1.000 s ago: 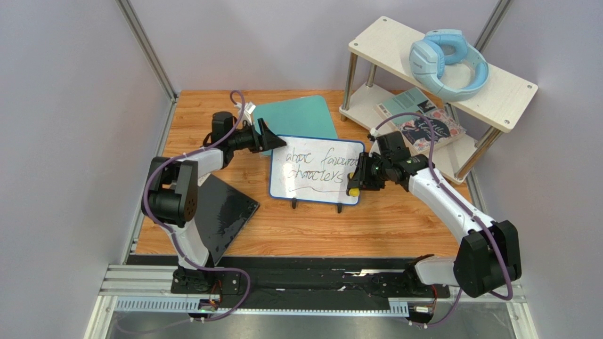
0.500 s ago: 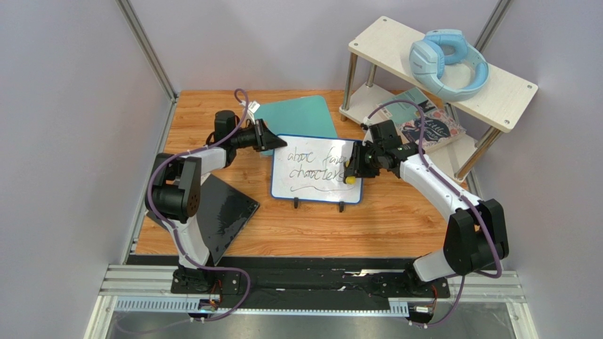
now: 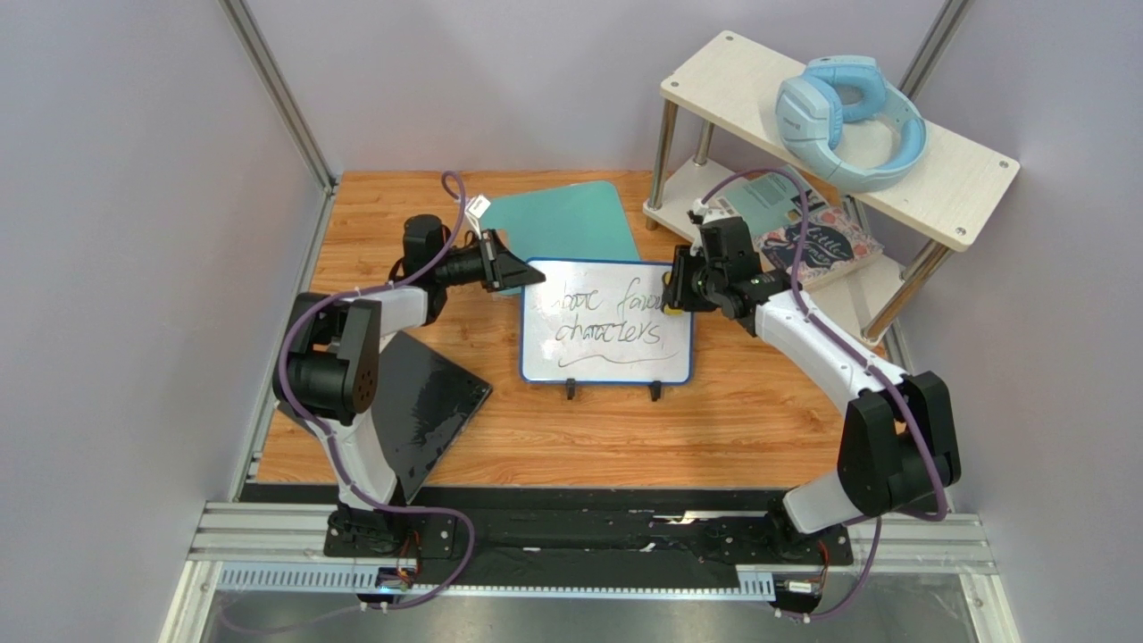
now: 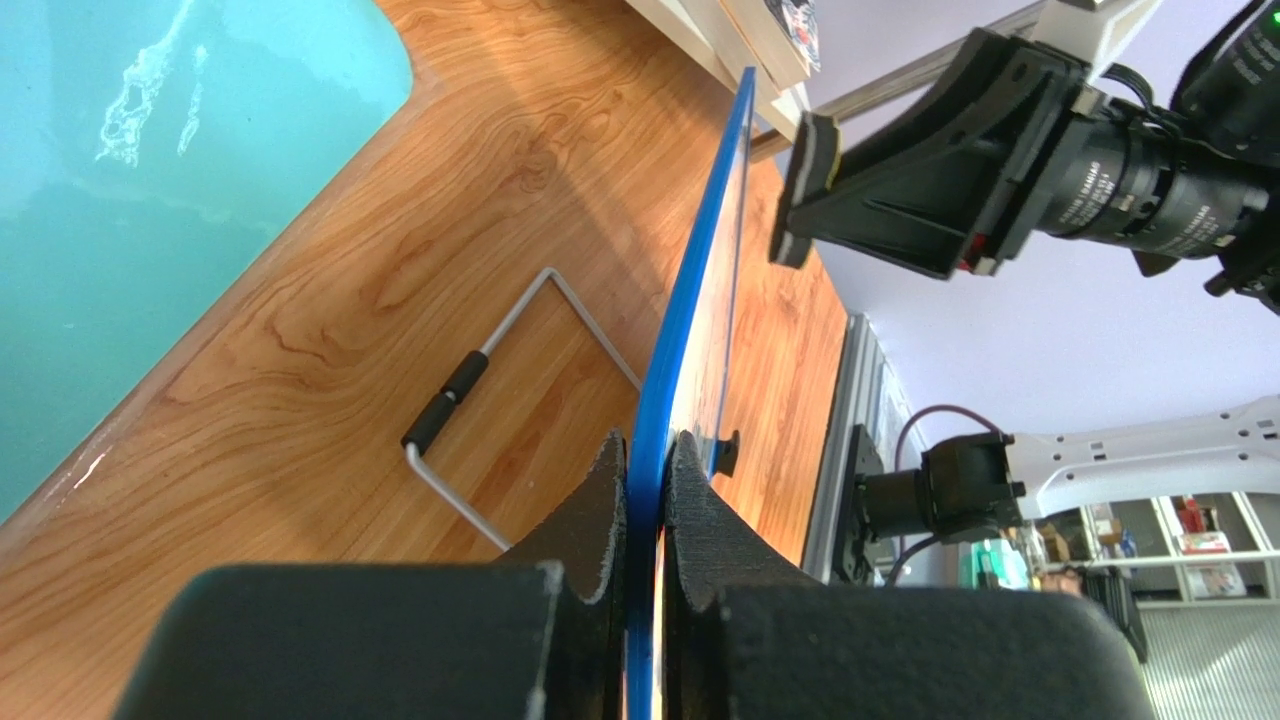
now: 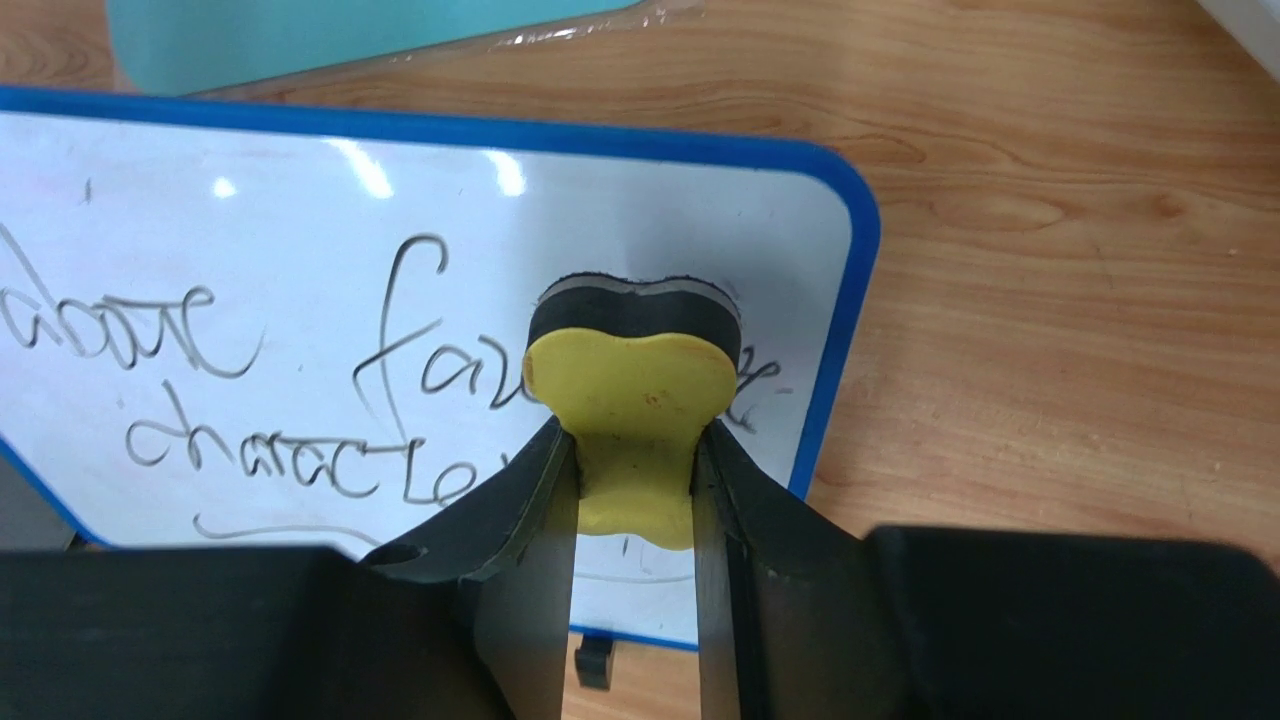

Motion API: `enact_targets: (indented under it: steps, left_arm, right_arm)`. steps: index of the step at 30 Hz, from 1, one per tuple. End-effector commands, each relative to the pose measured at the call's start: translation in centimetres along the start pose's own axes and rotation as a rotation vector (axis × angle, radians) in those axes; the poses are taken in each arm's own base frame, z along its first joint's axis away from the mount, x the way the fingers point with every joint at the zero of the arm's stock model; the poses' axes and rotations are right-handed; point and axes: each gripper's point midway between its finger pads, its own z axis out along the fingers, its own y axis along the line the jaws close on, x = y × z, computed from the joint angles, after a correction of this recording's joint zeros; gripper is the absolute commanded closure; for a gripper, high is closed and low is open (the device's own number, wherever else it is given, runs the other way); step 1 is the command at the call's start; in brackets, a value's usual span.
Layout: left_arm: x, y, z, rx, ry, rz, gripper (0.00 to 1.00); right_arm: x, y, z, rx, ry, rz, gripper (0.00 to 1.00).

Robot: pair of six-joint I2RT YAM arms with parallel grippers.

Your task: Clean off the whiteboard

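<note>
The whiteboard (image 3: 607, 322), blue-framed and carrying dark handwriting, stands tilted on its two black feet at the table's middle. My left gripper (image 3: 534, 277) is shut on the board's upper left edge. In the left wrist view the blue frame (image 4: 699, 285) runs edge-on between the closed fingers of that gripper (image 4: 646, 465). My right gripper (image 3: 675, 288) is shut on a yellow eraser (image 5: 631, 398) with a black felt face. The felt presses on the whiteboard (image 5: 271, 240) near its upper right corner, over the last word of the top line of writing.
A teal mat (image 3: 564, 221) lies behind the board. A glossy black slab (image 3: 423, 402) lies at the front left. At the back right stands a white two-tier shelf (image 3: 966, 174) with blue headphones (image 3: 845, 114) and a book (image 3: 805, 235). A wire stand (image 4: 496, 353) props the board.
The left gripper has closed on the board's edge. The right gripper has carried the eraser up the board's right side, and the end of the top line of writing still shows beside it. The board has shifted slightly right.
</note>
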Motion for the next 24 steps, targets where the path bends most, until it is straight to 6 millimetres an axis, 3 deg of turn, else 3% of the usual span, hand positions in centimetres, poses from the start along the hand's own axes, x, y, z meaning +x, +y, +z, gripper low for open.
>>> enact_targets:
  steps: [1,6,11,15,18,19,22,24]
  left_arm:
    - [-0.3,2.7,0.0,-0.129,-0.066,0.098,1.00]
    - [-0.1,2.7,-0.1,-0.133,-0.062,0.107,1.00]
    - [0.0,2.8,-0.1,-0.135,-0.056,0.109,1.00]
    - [0.0,2.8,-0.1,-0.133,-0.054,0.111,1.00]
    - [0.1,2.7,-0.1,-0.129,-0.051,0.111,1.00]
    - [0.0,2.6,-0.1,-0.128,-0.053,0.115,1.00]
    - [0.1,2.6,-0.1,-0.127,-0.051,0.114,1.00]
    - [0.1,2.6,-0.1,-0.124,-0.050,0.112,1.00]
  right_arm:
    - [-2.0,-1.1,2.0,0.065,-0.074,-0.064,1.00]
    - [-0.6,0.5,4.0,-0.027,0.015,-0.083,1.00]
    - [0.2,3.0,4.4,-0.077,0.065,-0.114,1.00]
    - [0.5,5.8,4.7,-0.106,0.105,-0.155,1.00]
    - [2.2,8.1,5.5,-0.124,0.158,-0.183,1.00]
    - [2.2,9.8,5.4,-0.145,0.154,-0.196,1.00]
    - [3.4,12.4,6.1,-0.171,0.173,-0.232,1.00]
    - [3.7,11.9,6.8,-0.111,0.179,-0.224,1.00]
